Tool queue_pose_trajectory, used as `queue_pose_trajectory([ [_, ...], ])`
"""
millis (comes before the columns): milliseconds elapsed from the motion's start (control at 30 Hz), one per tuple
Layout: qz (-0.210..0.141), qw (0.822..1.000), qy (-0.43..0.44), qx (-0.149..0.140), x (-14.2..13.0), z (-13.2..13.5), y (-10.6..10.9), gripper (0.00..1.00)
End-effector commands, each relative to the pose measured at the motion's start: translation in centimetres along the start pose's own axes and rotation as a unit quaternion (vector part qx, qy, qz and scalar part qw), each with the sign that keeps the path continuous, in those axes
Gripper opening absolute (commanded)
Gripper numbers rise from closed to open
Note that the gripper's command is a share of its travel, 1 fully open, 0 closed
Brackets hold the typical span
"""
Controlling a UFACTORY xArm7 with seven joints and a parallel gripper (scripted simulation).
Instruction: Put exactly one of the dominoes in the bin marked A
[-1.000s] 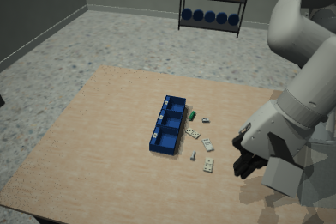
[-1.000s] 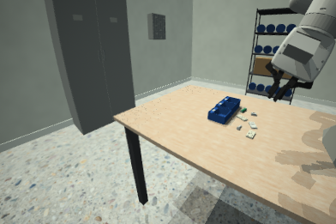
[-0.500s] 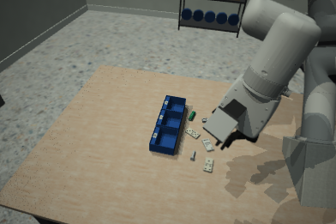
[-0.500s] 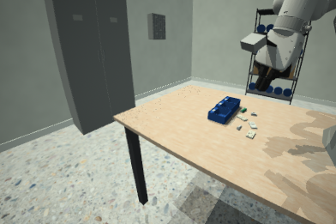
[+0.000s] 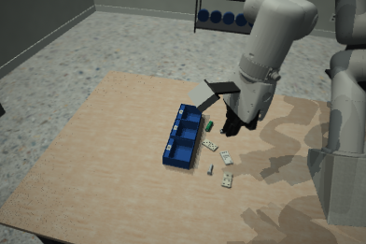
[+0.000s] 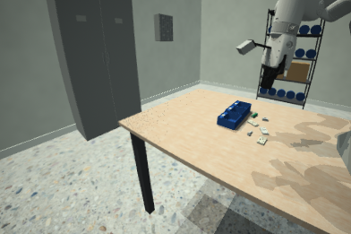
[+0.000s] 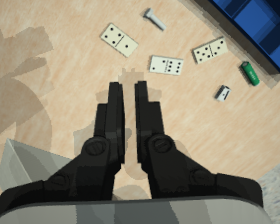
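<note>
Three white dominoes lie on the wooden table to the right of the blue three-compartment bin (image 5: 183,136): one near the bin, one further right (image 5: 226,157), one nearest the front (image 5: 227,179). My gripper (image 7: 129,99) (image 6: 267,84) (image 5: 230,132) is partly open with nothing between its fingers. It hangs well above the table, over the spot just beyond the dominoes. The bin labels are too small to read.
A grey bolt (image 5: 210,169) lies to the left of the front domino. A green cylinder (image 5: 209,126) and a small grey piece (image 7: 221,92) lie beside the bin. A shelf rack with blue balls (image 6: 286,91) stands behind the table. The arm's base (image 5: 341,175) stands at the right.
</note>
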State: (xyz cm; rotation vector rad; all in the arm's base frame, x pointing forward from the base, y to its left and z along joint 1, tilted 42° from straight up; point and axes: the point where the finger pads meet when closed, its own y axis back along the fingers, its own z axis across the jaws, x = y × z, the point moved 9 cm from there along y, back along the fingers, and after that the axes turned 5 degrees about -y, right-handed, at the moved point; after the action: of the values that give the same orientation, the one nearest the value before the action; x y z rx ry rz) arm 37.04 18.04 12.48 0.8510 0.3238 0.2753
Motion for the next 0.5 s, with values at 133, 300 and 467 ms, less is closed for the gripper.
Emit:
queue_pose_trajectory([
  [133,-0.025,0.994,-0.111,0.0,-0.6,3.8,0.0,0.07],
  [300,-0.042,0.983,-0.179,-0.003,-1.2,6.1,-0.2,0.07],
  [467,-0.06,0.967,-0.246,-0.008,-1.9,8.4,-0.3,0.07],
])
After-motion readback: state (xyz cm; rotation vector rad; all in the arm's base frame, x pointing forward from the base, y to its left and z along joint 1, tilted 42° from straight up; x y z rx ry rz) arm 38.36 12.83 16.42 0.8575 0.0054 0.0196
